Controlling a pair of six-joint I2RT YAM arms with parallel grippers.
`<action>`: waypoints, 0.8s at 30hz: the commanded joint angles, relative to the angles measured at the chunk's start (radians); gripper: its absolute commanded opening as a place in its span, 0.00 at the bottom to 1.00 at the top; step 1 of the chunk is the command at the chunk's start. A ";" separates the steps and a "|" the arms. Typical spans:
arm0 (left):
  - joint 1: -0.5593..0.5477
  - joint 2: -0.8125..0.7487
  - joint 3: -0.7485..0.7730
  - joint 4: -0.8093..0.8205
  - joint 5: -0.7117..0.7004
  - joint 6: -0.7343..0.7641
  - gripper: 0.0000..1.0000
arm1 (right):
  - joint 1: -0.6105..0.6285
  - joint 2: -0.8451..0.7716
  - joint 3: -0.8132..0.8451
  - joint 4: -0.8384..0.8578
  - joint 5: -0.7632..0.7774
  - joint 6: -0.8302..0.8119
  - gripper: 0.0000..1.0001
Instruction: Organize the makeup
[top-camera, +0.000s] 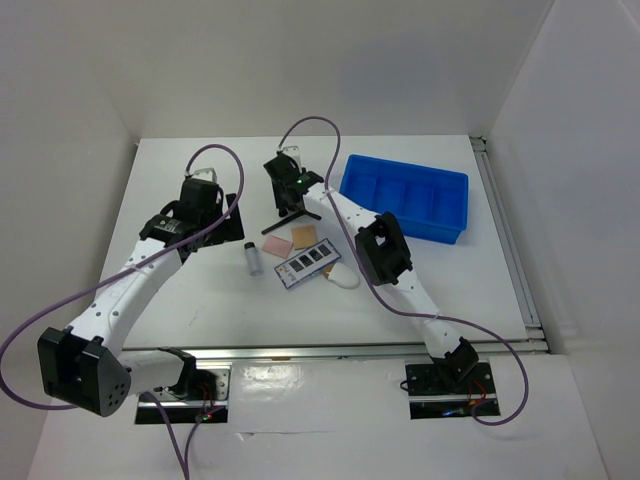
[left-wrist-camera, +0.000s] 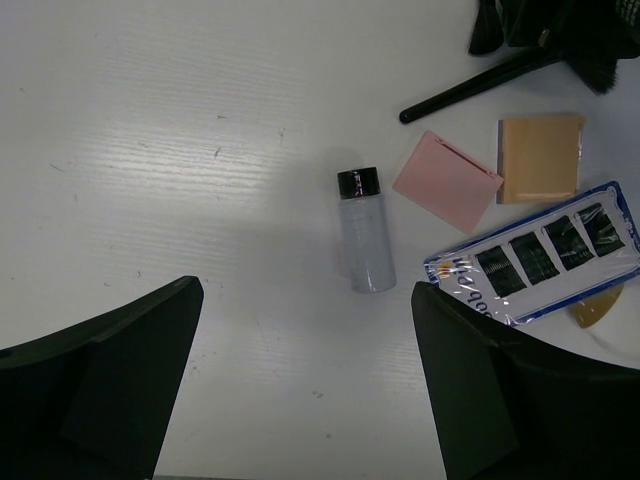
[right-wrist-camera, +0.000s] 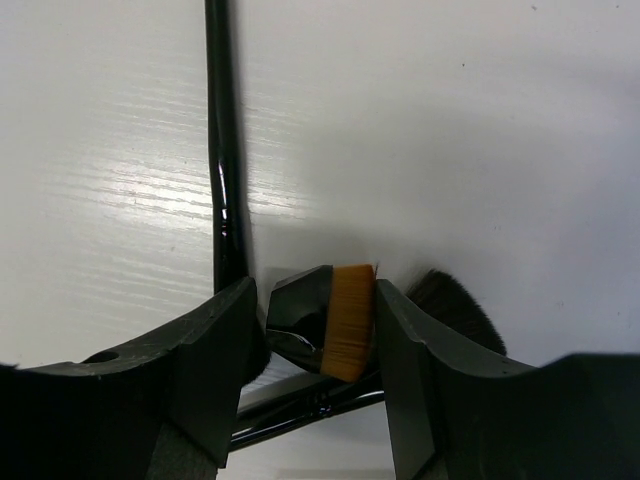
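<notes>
The makeup lies at the table's middle. My right gripper (right-wrist-camera: 315, 300) straddles the black, orange-bristled head of a brush (right-wrist-camera: 350, 320). Its right pad touches the bristles, and a thin gap shows at the left pad. A second black brush handle (right-wrist-camera: 225, 150) runs away from the jaws, and dark bristles (right-wrist-camera: 455, 305) fan out at the right. My left gripper (left-wrist-camera: 308, 300) hangs open over bare table, short of the clear black-capped vial (left-wrist-camera: 362, 235). Beyond the vial lie a pink pad (left-wrist-camera: 445, 180), a tan pad (left-wrist-camera: 540, 158) and a flat pack of dark rectangles (left-wrist-camera: 540, 262).
The blue compartmented tray (top-camera: 405, 195) stands at the back right, a hand's width right of my right gripper (top-camera: 288, 200). A white oval sponge (top-camera: 342, 279) lies beside the pack. My left gripper (top-camera: 218, 222) is left of the vial (top-camera: 252, 258). White walls close in the table.
</notes>
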 joint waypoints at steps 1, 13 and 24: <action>-0.004 0.004 -0.009 0.008 0.005 0.025 1.00 | 0.008 0.001 0.027 0.047 0.003 -0.004 0.58; -0.004 0.004 -0.009 0.008 -0.005 0.034 1.00 | 0.008 -0.024 0.016 0.027 0.003 0.006 0.41; -0.004 0.004 -0.009 0.008 -0.005 0.034 1.00 | 0.008 -0.260 -0.052 0.094 0.003 -0.024 0.41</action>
